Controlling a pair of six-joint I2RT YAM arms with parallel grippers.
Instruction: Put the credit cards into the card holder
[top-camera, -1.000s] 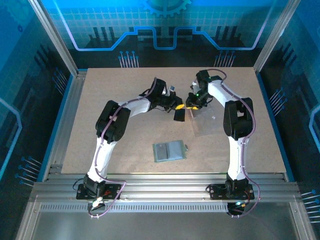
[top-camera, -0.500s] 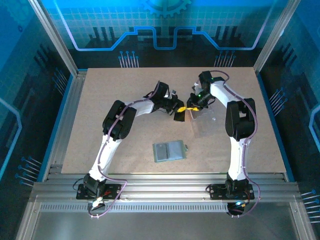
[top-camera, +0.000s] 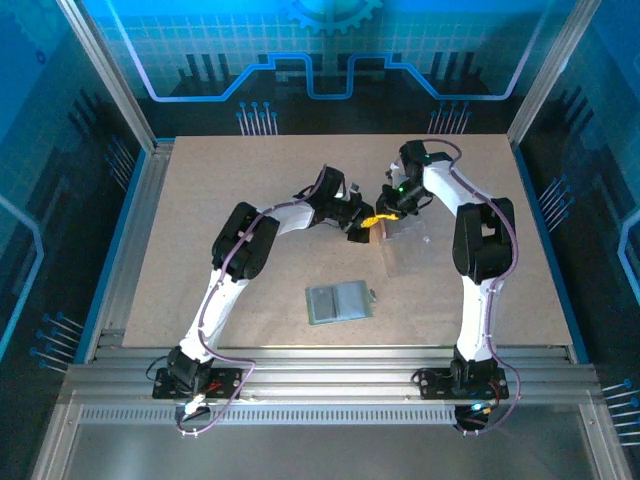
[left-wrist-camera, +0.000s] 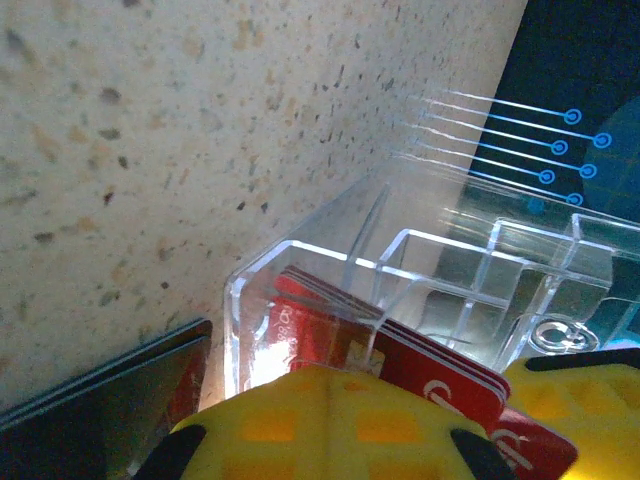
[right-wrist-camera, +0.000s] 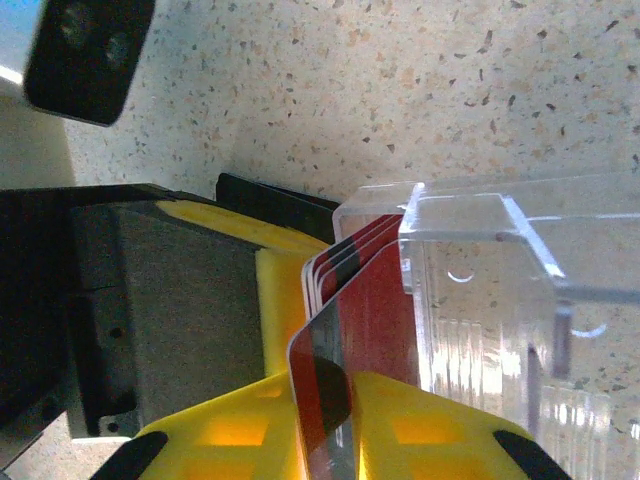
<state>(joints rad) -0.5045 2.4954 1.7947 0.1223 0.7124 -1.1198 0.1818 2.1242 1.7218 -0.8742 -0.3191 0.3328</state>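
Top external view shows, close to the arm bases, a flat grey-green sleeve (top-camera: 340, 301) lying alone on the counter (top-camera: 220, 200), with nothing touching it. Further back, the two arms meet at the card holder (top-camera: 405, 238), a clear box with little slots. The right gripper (top-camera: 379, 212) has its jaws grasping a small stack of red cards (right-wrist-camera: 350, 300). The stack looks partly pushed into the end slot of the box, with its top part sticking out. The left gripper (top-camera: 352, 216) has its jaws clenched tight just beside it. The black card (top-camera: 358, 236) lies on the counter outside the box. So I think the job is about half done. The red cards need to go all the way in and be let go, and the black card has yet to go in. The counter is a pale speckled board. Behind it stand metal posts and shiny blue walls with glowing line patterns.
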